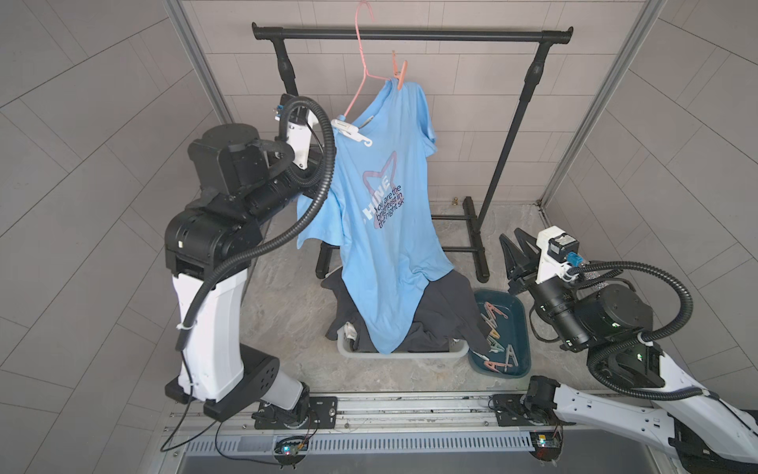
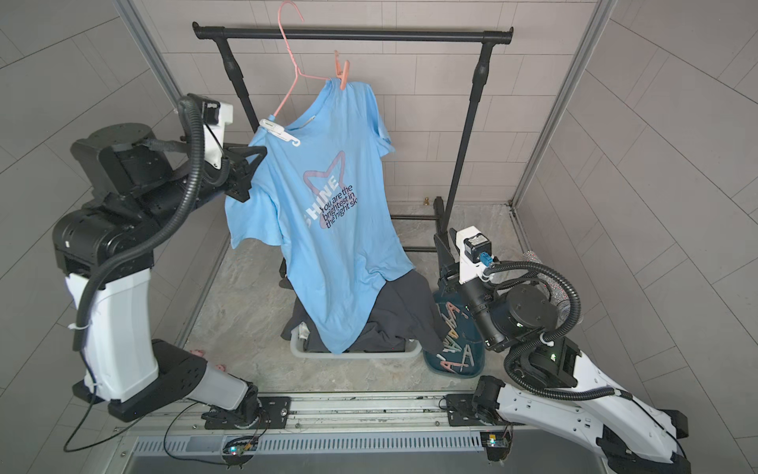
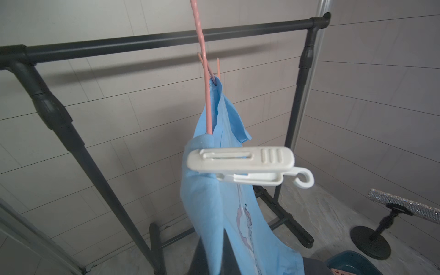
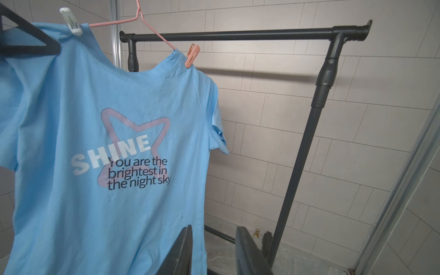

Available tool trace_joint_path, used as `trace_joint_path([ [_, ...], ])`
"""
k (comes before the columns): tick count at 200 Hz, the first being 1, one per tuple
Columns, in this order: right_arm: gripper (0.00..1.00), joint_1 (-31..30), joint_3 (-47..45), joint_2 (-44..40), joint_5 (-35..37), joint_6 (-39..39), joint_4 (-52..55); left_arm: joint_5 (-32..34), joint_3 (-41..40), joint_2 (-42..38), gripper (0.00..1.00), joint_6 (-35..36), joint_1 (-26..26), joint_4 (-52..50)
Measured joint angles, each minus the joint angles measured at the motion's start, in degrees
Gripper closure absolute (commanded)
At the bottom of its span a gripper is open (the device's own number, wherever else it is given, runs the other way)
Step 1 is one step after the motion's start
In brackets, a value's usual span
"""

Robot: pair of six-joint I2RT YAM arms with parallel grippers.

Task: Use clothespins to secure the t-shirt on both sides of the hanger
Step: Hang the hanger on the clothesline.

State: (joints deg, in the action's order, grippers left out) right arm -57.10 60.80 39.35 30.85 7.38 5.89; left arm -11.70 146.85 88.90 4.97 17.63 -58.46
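A light blue t-shirt [image 1: 381,230] [image 4: 95,119] hangs on a pink wire hanger [image 1: 363,61] [image 3: 202,71] in front of the black rail. A white clothespin [image 1: 348,129] [image 3: 240,162] clamps the shirt's left shoulder to the hanger. On the right shoulder sits a coral clothespin [image 1: 401,74] [image 4: 192,56]. My left gripper [image 2: 262,155] [image 3: 215,257] is shut on the shirt fabric just below the white pin. Off to the right, low beside the rack's foot, my right gripper [image 1: 511,242] [image 4: 214,229] stands open and holds nothing.
A teal tray [image 1: 519,328] at front right holds several loose clothespins [image 1: 496,332]. A grey basket [image 1: 404,353] under the shirt's hem carries dark garments [image 1: 443,312]. The black rack [image 1: 410,33] has uprights and floor feet on both sides.
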Motion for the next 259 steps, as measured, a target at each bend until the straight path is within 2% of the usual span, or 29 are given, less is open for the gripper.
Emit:
trace_joint_path([
  [67,0.67,0.0,-1.4,0.0,-1.4,-4.5,2.2,-4.9,2.1,7.0,1.0,-3.3,-12.9,0.9],
  [121,0.68,0.0,-3.5,1.2,-2.3,-7.2,3.9,-9.1,2.7,7.9,1.0,-7.1,-18.6,5.5],
  [189,0.68,0.0,-4.1,2.2,-2.4,-9.2,5.2,-12.9,3.0,9.4,1.0,-9.6,-20.7,8.5],
  [259,0.68,0.0,-4.1,3.5,-2.6,-9.6,5.1,-12.3,1.6,11.1,1.0,-9.0,-20.7,7.6],
])
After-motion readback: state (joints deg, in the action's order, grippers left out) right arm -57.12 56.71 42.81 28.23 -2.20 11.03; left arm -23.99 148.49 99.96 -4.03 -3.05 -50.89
